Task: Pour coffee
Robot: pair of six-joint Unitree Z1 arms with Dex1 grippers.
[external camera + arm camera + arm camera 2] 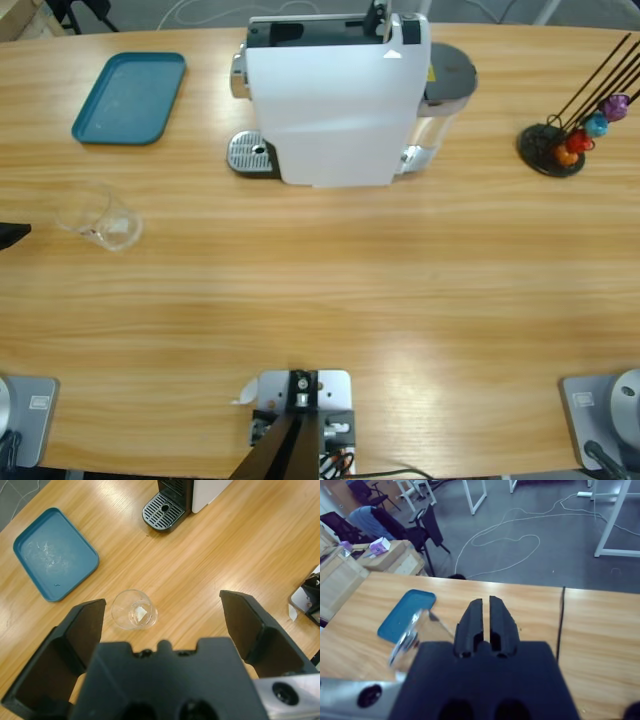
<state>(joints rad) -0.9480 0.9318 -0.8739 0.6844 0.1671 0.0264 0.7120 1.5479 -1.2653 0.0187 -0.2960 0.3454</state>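
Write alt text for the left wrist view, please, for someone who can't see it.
Two black jaws of the left gripper stand wide open above a small clear glass cup standing upright on the long wooden table. A teal rectangular plastic tray lies at upper left, and the round metal drip grate of a white coffee machine shows at the top.

Long wooden table (330,290) bearing teal tray (130,97), clear glass (98,216), white coffee machine (335,100), capsule stand (552,148).
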